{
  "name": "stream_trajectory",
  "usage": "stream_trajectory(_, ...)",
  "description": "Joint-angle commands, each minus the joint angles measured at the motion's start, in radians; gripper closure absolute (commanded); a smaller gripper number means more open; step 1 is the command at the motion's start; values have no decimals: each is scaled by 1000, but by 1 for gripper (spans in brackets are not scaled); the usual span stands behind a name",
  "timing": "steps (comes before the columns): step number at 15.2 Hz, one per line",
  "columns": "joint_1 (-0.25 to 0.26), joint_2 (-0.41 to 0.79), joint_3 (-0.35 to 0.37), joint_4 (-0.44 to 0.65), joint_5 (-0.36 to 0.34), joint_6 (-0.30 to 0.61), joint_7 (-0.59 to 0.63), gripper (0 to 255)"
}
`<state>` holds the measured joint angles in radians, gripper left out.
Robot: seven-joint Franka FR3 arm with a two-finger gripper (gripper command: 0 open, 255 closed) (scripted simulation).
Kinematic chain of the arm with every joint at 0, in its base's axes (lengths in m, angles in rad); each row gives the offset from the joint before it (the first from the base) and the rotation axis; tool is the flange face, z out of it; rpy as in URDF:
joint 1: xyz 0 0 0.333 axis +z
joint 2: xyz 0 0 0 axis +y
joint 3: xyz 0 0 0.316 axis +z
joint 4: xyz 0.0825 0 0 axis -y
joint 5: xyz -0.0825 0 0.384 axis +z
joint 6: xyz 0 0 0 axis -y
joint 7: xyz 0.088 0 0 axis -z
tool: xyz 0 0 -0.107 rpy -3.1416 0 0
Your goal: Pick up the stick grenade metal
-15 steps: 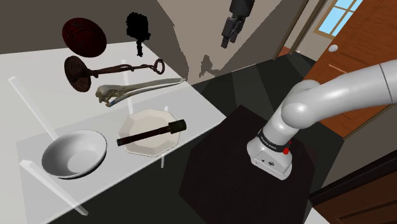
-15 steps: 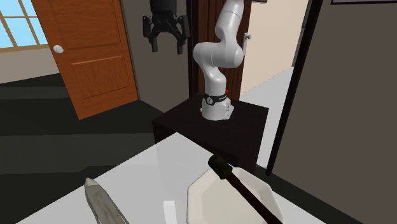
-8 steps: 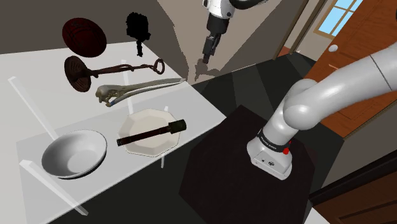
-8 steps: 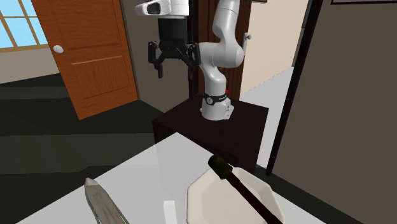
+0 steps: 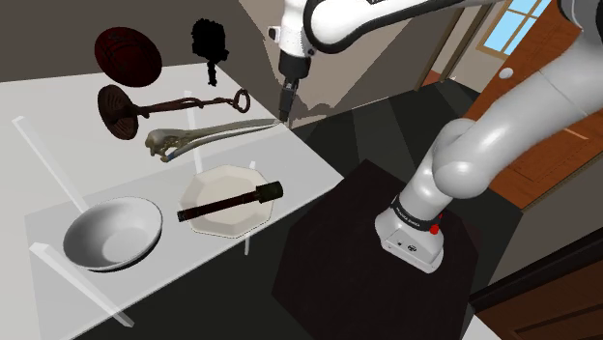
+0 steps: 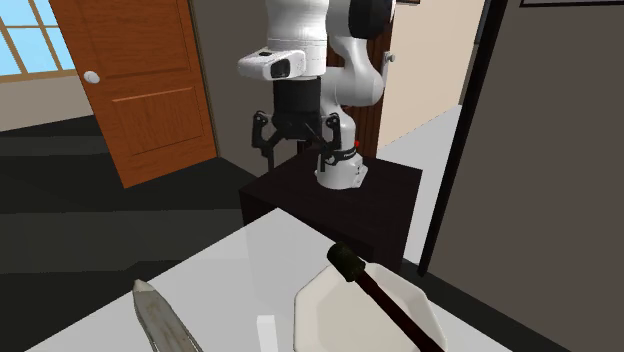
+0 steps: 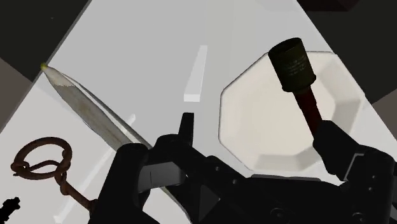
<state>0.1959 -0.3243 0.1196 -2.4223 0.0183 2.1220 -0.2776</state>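
At the surface's (image 5: 58,106) edge nearest the stand (image 5: 329,246), the stick grenade (image 5: 230,201) lies on a plate (image 5: 227,180): likely rigid, head-heavy, rolls. Your hand (image 6: 296,155) hangs open; clasp the handle near its head.

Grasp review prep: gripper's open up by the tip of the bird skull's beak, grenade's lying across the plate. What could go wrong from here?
1. The stick grenade lies across the octagonal plate, its ends at the rim. A low grasp may strike the rim or tip the plate.
2. Its handle looks round, so an off-centre pinch could roll it away.
3. The open gripper hangs near the tip of the bird skull's beak. A low sweep toward the plate might knock it.
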Motion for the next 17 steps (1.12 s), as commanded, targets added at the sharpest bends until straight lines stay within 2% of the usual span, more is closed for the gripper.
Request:
stream_trajectory(1, 21, 48, 22, -7, -5, 55, -11, 0)
stream_trajectory(9, 88, 276, 106, 38, -69, 228, -35, 0)
stream_trajectory(17, 165, 516, 162, 117, -212, 363, -9, 0)
